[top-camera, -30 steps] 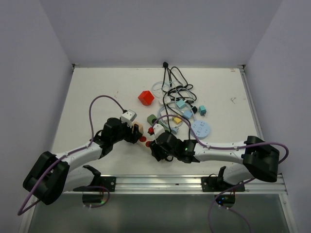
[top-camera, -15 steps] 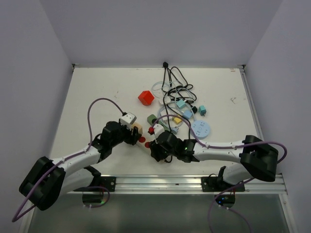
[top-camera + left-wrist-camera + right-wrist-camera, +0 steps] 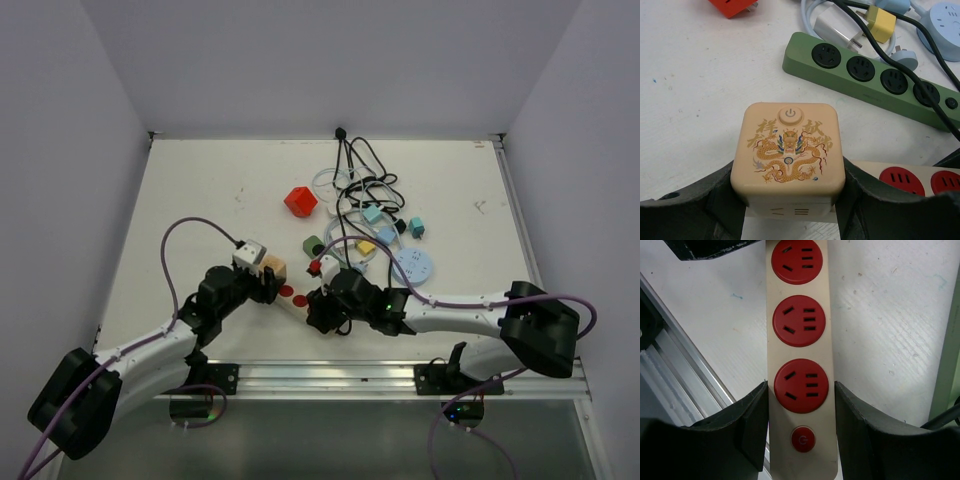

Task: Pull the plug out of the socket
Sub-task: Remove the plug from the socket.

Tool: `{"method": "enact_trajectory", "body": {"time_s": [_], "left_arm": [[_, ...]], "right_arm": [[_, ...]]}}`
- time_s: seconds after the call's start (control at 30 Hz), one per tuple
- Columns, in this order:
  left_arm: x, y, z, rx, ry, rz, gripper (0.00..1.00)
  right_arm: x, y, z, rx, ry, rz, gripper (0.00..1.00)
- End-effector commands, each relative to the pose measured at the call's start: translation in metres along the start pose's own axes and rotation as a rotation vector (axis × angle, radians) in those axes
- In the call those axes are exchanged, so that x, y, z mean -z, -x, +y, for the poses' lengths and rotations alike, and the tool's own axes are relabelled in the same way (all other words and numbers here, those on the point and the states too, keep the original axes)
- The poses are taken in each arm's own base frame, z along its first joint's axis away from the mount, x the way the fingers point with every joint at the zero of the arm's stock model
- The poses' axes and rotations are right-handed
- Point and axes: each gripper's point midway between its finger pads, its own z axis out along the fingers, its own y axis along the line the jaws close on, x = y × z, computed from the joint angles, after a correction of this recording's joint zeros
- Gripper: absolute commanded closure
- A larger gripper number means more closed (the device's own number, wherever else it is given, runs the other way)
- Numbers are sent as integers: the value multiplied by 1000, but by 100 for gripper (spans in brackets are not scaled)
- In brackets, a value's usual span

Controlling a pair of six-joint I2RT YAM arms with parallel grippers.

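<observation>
Your right end effector [image 3: 801,422] is clamped across the switch end of the cream power strip [image 3: 799,340], holding it off the surface [image 3: 890,315]. At the strip's far end, your left end effector [image 3: 789,202] grips the plug [image 3: 789,145], a beige cube, by its side faces. It looks rigid, light and smooth, so hold it low and pull straight. You cannot tell whether its pins are free. Beyond the strip lies a green strip [image 3: 870,75].

power strip [image 3: 799,270] — red sockets [image 3: 799,321], pincer [image 3: 801,415] gripping
</observation>
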Motion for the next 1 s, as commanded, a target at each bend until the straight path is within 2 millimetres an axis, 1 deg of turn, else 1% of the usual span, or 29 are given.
{"method": "enact_trajectory", "body": {"time_s": [0.0, 0.03, 0.07, 0.1, 0.13, 0.17, 0.2, 0.23, 0.27, 0.3, 0.33, 0.37, 0.4, 0.5, 0.53, 0.63, 0.67, 0.77, 0.83, 0.87, 0.93, 0.97], "left_arm": [[0, 95, 24, 59, 144, -316, 100], [-2, 90, 25, 54, 154, -285, 100], [-3, 97, 25, 50, 157, -288, 100], [-5, 95, 28, 38, 170, -269, 100], [-7, 88, 31, 37, 191, -230, 100], [-9, 94, 32, 33, 200, -228, 100], [-11, 91, 34, 27, 212, -207, 100], [-12, 84, 39, 24, 237, -171, 100], [-13, 90, 38, 21, 240, -172, 100], [-16, 86, 40, 11, 246, -152, 100], [-17, 83, 42, 9, 259, -131, 100], [-18, 88, 43, 5, 267, -128, 100], [-21, 85, 45, -20, 274, -103, 100], [-23, 81, 49, -53, 295, -60, 100], [-23, 80, 50, -59, 301, -57, 100], [-24, 82, 44, -71, 283, -78, 100], [-24, 79, 41, -72, 269, -81, 100], [-18, 86, 36, -57, 238, -150, 100], [-14, 95, 33, -44, 220, -208, 100], [-9, 93, 31, -37, 210, -227, 100], [-4, 100, 29, -23, 199, -284, 100], [1, 99, 30, -9, 197, -303, 100]], "right_arm": [[13, -55, -16, 12, -115, 220, 100], [13, -57, -15, 43, -140, 230, 100], [16, -62, -20, 73, -176, 261, 100], [13, -58, -25, 103, -225, 254, 100], [14, -60, -24, 127, -242, 260, 100], [16, -64, -28, 147, -273, 285, 100], [15, -57, -30, 165, -313, 267, 100], [13, -63, -31, 195, -336, 289, 100], [16, -66, -36, 213, -371, 312, 100], [15, -61, -37, 225, -397, 305, 100], [13, -67, -42, 238, -425, 327, 100], [13, -69, -44, 247, -435, 341, 100], [12, -70, -44, 247, -438, 346, 100], [11, -71, -40, 233, -412, 335, 100], [10, -72, -36, 224, -386, 336, 100], [10, -68, -24, 193, -317, 300, 100], [9, -64, -16, 167, -273, 284, 100], [10, -65, -14, 113, -223, 273, 100], [10, -65, -19, 75, -213, 272, 100], [10, -67, -20, 52, -201, 265, 100], [11, -65, -18, 8, -156, 259, 100], [10, -68, -18, -18, -136, 255, 100]]}}
